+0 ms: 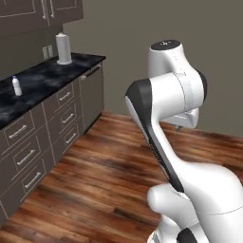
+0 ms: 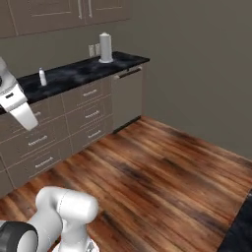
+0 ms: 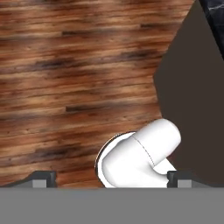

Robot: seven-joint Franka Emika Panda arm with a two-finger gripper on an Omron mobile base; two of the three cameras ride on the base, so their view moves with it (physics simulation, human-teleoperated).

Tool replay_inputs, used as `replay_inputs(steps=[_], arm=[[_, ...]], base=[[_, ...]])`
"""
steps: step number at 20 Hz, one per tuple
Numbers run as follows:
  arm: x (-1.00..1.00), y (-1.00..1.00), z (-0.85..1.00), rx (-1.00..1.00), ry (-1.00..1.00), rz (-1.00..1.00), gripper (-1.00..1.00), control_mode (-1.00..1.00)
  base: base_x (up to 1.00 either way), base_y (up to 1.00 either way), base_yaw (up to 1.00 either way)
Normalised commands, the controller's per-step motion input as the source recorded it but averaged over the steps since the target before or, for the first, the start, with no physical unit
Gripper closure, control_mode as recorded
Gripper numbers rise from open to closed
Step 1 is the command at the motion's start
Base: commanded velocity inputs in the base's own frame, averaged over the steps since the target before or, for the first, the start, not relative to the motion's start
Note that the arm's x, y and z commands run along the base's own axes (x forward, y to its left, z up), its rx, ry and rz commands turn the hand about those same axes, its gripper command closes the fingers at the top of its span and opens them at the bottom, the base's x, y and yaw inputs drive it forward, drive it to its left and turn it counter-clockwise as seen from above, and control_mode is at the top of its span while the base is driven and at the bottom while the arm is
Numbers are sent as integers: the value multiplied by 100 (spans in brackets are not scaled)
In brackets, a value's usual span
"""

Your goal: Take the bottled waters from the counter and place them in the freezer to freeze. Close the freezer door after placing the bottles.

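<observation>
One bottled water [image 1: 17, 86] [image 2: 42, 77], a small white bottle with a blue cap, stands upright on the black marble counter [image 1: 47, 76] [image 2: 78, 71] at the left. My gripper [image 3: 111, 179] is far from it, held high over the wooden floor and pointing down. Its two dark fingertips [image 3: 43, 179] stand wide apart, open, with nothing between them. The freezer and the freezer door are out of view.
A paper towel roll [image 1: 63, 48] [image 2: 105, 47] stands at the counter's far end, above a dishwasher front [image 1: 92, 90] [image 2: 128, 93]. Drawers with bar handles [image 1: 28, 142] line the left side. A dark cabinet side [image 3: 192, 109] under black marble lies by the base. Wooden floor [image 2: 162, 167] stretches ahead.
</observation>
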Motion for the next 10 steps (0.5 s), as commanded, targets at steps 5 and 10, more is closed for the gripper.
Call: replay_inputs(steps=[5,10], arm=[[0,0,0,0,0,0,-100,100],[0,0,0,0,0,0,-100,100]], base=[[100,-1,42],[100,-12,40]])
